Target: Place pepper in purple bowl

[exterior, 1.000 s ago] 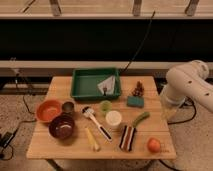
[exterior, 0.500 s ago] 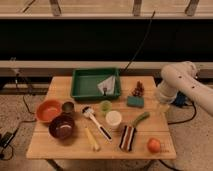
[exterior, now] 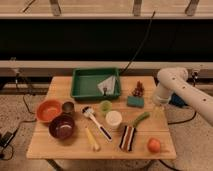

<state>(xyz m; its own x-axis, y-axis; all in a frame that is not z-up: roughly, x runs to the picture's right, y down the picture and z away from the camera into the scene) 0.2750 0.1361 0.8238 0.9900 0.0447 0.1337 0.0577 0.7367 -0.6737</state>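
Nothing of the task is done yet. The pepper (exterior: 141,119) is lying on the worktop (exterior: 60,150) right of the middle, well apart from the purple bowl (exterior: 62,127), which is sitting near the left front. The pincer (exterior: 159,107), hard to make out below the white arm (exterior: 172,82), seems to be hanging spread and empty, near the pepper on its right. Compared with the earlier frames, the arm is reaching further in over the worktop's right edge, while the objects are staying put.
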